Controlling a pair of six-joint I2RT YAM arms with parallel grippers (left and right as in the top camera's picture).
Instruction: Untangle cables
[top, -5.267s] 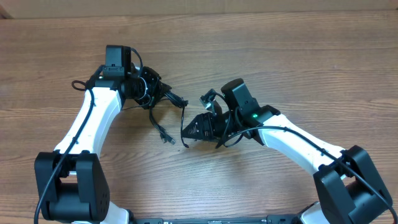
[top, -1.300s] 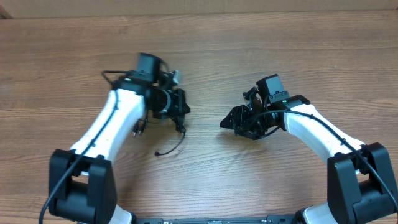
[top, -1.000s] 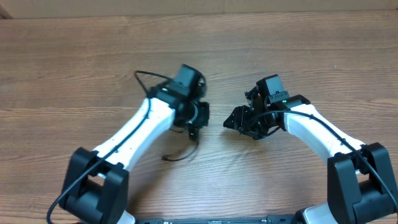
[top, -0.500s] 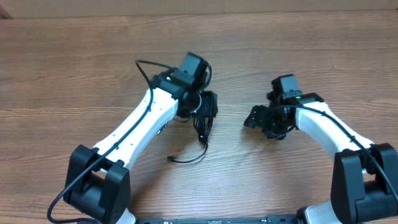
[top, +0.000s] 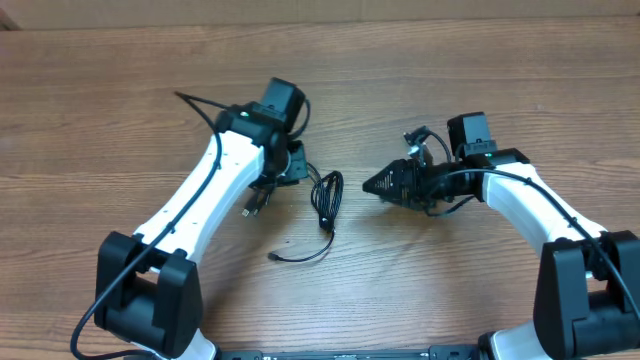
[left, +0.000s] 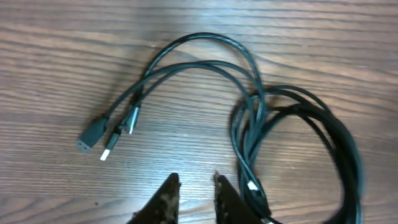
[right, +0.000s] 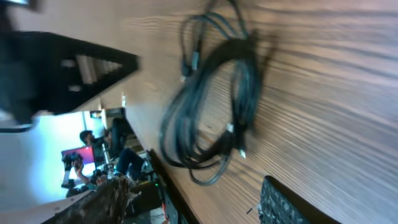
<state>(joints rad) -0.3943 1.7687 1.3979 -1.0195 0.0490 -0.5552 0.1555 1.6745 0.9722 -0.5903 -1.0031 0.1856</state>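
The thin black cables with small plug ends (top: 327, 195) lie on the brown wood-grain surface (top: 120, 60) between the two arms, and neither arm grips them.

The left gripper (left: 196, 194) has its jaws parted only narrowly, with nothing between them. In the left wrist view its tips stand just short of the cords (left: 292, 143): the looped part lies ahead and to one side, while the plug ends (left: 93, 138) fan out to the other. My judgement is that this gripper is held well above the table so it can pinch a single strand near the plugs, away from the loops.

The right gripper (right: 199, 186) has its jaws spread wide and empty. They face the coil (right: 217, 106), which lies flat some way ahead. That suits a moving approach, ready to pin or take the bundle from the opposite side.

Seen from above, the left gripper (top: 290, 172) points down at the surface just beside the loops. Its white forearm runs back diagonally towards the base, with the elbow clearly bent. The right gripper (top: 375, 184) points sideways at the loops, near them but not touching, with its forearm bent back in a shallow arc.

One loose tail of cord (top: 300, 255) trails off towards the near edge. Several strands run bunched together in the loops, so the untangling looks unfinished.
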